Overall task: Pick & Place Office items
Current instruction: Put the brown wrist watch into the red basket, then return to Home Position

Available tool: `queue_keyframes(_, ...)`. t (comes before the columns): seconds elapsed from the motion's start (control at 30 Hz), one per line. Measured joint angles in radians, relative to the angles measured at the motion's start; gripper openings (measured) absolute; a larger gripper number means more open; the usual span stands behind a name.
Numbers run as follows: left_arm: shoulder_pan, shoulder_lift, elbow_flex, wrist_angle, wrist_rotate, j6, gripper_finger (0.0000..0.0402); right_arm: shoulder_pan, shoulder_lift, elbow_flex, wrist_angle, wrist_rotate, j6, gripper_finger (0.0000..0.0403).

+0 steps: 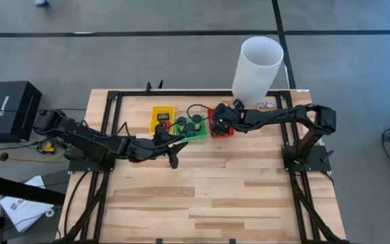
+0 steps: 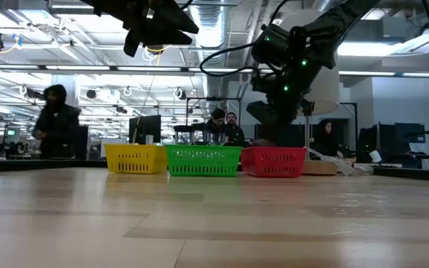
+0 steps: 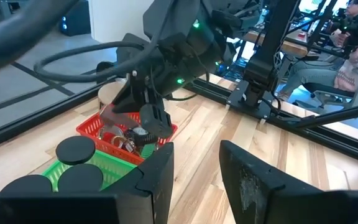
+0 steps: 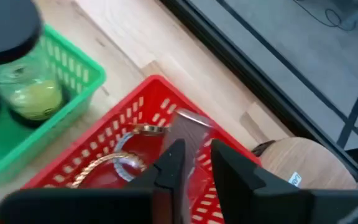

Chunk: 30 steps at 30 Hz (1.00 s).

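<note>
Right gripper [image 4: 194, 163] over red tray [image 4: 114, 121]
We see its fingers slightly parted, a flat greyish-pink item between them, above thin rings [image 4: 129, 163] lying in the tray; farther off, left gripper [image 1: 174, 154] hangs half open, empty, above the table.

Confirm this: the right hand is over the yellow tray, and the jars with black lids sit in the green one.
Not quite: the right hand is over the red tray, not the yellow one, as the high view shows. The jars with black lids do sit in the green tray.
</note>
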Motion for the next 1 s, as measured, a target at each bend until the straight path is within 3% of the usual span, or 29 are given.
queue_keyframes(0.27,0.000,0.000,0.000,0.001,-0.001,-0.001,0.0122,0.009,-0.010,0.000,-0.003,-0.016,0.001,0.0107)
queue_keyframes(0.73,0.000,0.000,0.000,0.001,-0.001,0.001,0.0120,0.090,-0.010,0.000,0.000,-0.039,0.001,0.0111)
queue_keyframes(0.83,0.000,0.000,0.000,0.001,-0.002,0.001,0.0118,0.110,-0.036,0.003,-0.008,-0.097,0.002,0.0111)
queue_keyframes(1.0,0.000,0.000,0.000,0.001,-0.002,0.071,0.0117,0.170,-0.126,0.041,-0.096,-0.324,-0.070,0.0111)
